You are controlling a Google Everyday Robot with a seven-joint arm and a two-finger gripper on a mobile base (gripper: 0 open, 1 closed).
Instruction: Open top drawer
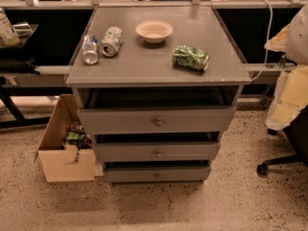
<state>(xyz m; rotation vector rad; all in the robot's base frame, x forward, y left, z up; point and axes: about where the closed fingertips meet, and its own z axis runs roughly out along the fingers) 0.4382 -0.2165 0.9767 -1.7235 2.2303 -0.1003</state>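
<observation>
The top drawer (156,121) is the widest of three grey drawers in a grey cabinet at the centre. It has a flat front with a small round metal knob (158,122). Its front stands forward of the cabinet top, and a dark gap shows into the box behind it. The two narrower drawers (157,153) sit below, each with a similar knob. My right gripper is in view. A pale, bulky shape at the right edge (291,93) is part of it, well right of the drawers.
On the cabinet top (144,71) lie two cans (101,44), a pale bowl (154,31) and a green bag (190,57). An open cardboard box (65,146) sits on the floor at the left. A chair base (279,162) is at the right. A black table (14,66) is at the far left.
</observation>
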